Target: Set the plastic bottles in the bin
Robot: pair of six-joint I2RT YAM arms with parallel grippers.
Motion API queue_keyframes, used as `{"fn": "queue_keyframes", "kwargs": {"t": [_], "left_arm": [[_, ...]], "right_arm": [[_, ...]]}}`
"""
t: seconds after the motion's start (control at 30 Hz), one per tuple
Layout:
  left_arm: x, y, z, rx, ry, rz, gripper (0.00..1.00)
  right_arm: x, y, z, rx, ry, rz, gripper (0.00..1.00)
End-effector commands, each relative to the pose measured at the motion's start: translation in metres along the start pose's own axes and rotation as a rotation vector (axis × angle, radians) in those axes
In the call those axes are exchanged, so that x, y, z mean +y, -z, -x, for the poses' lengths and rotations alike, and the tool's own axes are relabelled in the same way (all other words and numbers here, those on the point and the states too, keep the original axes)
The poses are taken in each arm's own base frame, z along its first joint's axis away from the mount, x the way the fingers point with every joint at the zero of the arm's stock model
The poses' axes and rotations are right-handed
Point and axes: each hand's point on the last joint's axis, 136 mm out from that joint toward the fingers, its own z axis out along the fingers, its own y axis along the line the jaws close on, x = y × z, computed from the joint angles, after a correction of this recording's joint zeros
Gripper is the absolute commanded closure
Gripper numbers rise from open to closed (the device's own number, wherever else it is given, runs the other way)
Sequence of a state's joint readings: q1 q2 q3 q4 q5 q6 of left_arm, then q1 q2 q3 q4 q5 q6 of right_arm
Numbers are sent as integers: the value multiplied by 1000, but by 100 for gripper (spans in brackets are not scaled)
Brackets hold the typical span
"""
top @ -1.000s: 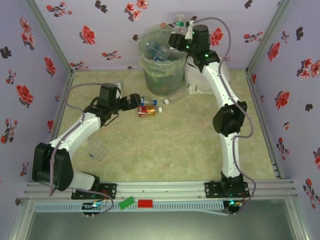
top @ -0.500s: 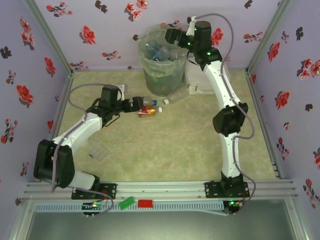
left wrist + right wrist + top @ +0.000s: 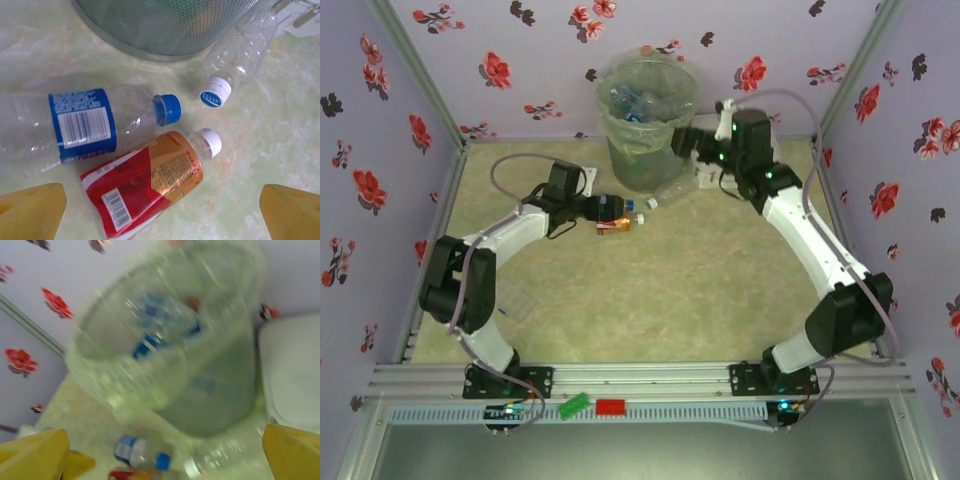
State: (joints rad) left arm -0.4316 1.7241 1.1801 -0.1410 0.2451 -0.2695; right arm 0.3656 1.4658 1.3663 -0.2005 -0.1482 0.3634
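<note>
Three plastic bottles lie on the floor in front of the bin (image 3: 645, 125): a blue-labelled one (image 3: 82, 127), a red-orange one (image 3: 145, 187) and a clear one with a white cap (image 3: 235, 57). My left gripper (image 3: 608, 207) hovers open over the first two, and the red-orange bottle (image 3: 617, 226) lies between its yellow fingers (image 3: 32, 210) in the left wrist view. My right gripper (image 3: 685, 140) stands open beside the bin's right side, empty. The bin (image 3: 165, 340) holds several bottles inside its plastic liner. The clear bottle (image 3: 670, 192) lies at the bin's foot.
A flat white box (image 3: 292, 375) sits right of the bin, partly under my right arm. A crumpled clear plastic piece (image 3: 515, 303) lies near the left arm's base. Flowered walls close in the back and both sides.
My right gripper opened over the bin and let go of a bottle, then came down and to the right of the bin. My left gripper slid right, over the bottles on the floor.
</note>
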Motion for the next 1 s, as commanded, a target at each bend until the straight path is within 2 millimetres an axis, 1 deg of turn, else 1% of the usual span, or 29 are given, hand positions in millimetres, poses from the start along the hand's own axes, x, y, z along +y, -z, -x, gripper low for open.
{"fn": "queue_keyframes", "kwargs": {"t": [0.0,0.1,0.2,0.23,0.33,0.4,0.47,0.63,0.73,0.83,0.97], "left_arm": [[-3,-12,-3,50,-86,-6,0],[-1,-25,-8,74,-79,-2,0],[-4,-36,-18,111,-86,-6,0],[-5,-38,-22,124,-88,-8,0],[-9,-46,-38,166,-95,-11,0],[-12,-49,-47,192,-101,-5,0],[-17,-49,-55,214,-107,-3,0],[-25,-44,-66,232,-136,18,0],[-22,-47,-66,245,-164,56,0],[-17,-55,-63,252,-174,92,0],[-18,-66,-68,289,-200,108,1]], "right_arm": [[-24,10,-27,-29,-29,-74,0],[-43,17,-63,2,-68,-112,0],[-58,17,-98,39,-84,-132,0],[-63,16,-107,58,-87,-151,0],[-77,17,-125,110,-92,-209,0],[-81,16,-130,105,-102,-220,1],[-81,14,-131,92,-103,-211,0],[-85,5,-137,125,-113,-224,0],[-89,4,-141,150,-121,-248,0],[-89,7,-141,143,-130,-249,0],[-90,13,-141,126,-142,-251,0]]}}
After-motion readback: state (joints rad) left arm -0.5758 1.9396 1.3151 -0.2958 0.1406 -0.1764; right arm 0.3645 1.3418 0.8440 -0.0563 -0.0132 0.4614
